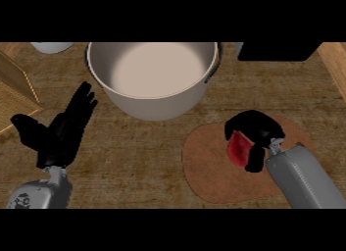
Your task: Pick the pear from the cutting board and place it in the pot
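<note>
— So, where's the pear (240, 147)?

— Inside your right hand (252, 136), over the board (211, 171). The fingers are curled round it, and only a red sliver shows between them and the thumb, its long side running roughly up and down the view.

— And the pot (153, 78)?

— Up and to the left of that hand, mouth open, standing on the tabletop (146, 162) just beyond the board's far edge. You'd carry the pear that way, I'd judge.

— Your other hand?

— Your left hand (60, 132) rests open at the left, fingers straight, holding nothing. It's about as near the pot, but the right has the fruit.
</note>
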Tool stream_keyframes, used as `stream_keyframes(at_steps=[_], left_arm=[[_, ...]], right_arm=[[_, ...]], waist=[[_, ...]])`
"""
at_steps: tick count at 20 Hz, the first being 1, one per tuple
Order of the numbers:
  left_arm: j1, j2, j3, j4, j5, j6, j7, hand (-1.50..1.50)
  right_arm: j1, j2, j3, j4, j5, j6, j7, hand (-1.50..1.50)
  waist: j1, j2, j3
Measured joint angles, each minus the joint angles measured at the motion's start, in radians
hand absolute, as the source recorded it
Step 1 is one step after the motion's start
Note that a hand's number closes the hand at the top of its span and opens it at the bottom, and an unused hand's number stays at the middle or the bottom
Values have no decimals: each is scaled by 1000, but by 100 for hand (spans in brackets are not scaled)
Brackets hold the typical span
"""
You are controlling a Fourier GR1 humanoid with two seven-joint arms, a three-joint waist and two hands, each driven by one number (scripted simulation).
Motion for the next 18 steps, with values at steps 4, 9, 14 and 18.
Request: stream_keyframes(at_steps=[4, 9, 14, 18], left_arm=[[-34, -8, 9, 13, -12, 6, 21, 0], [17, -12, -3, -25, -19, -4, 13, 0], [17, -16, -10, -37, -24, 2, 26, 0], [14, -19, -12, -34, -22, -2, 23, 0]], right_arm=[[-3, -8, -23, -3, 16, -7, -50, 150], [7, 100, -62, -27, 44, -36, 116, 150], [6, 217, -111, -23, 55, -194, 491, 150], [-36, 248, -42, -61, 105, -330, 777, 150]], waist=[[-1, 1, 2], [1, 0, 2], [9, -1, 2], [17, -3, 1]])
